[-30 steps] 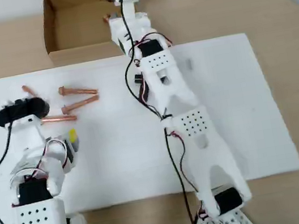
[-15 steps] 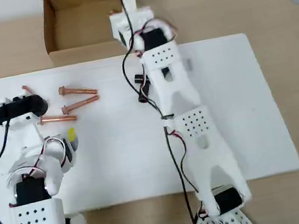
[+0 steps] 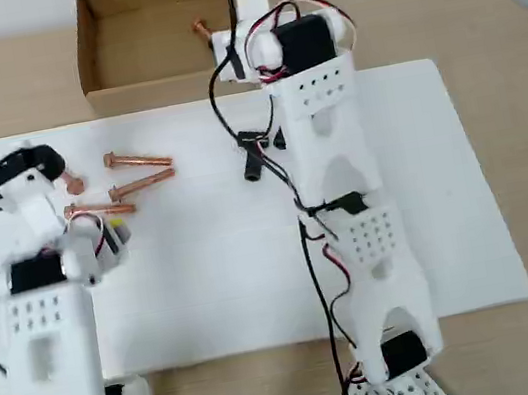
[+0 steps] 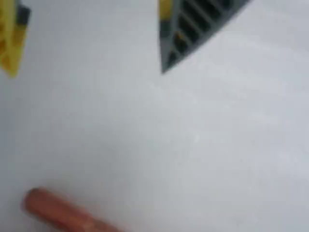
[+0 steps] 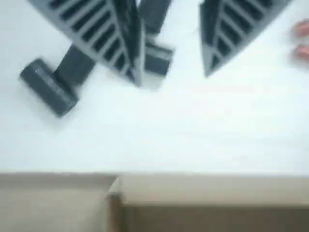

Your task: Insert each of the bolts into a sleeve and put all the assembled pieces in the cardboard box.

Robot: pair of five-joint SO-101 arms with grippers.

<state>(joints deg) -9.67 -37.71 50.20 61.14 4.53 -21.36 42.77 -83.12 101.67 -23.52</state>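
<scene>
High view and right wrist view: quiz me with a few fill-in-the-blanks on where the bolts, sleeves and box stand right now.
1. The loose bolts lie on the white sheet close to the ___ arm.
2. One copper piece lies inside the ___.
3. The right gripper is ___, with black sleeves on the sheet near it.
Missing words: left; cardboard box; open.

The high camera looks down over the whole bench [image 3: 524,113]. Both wrist cameras look closely at its white sheet [image 3: 205,268].
</scene>
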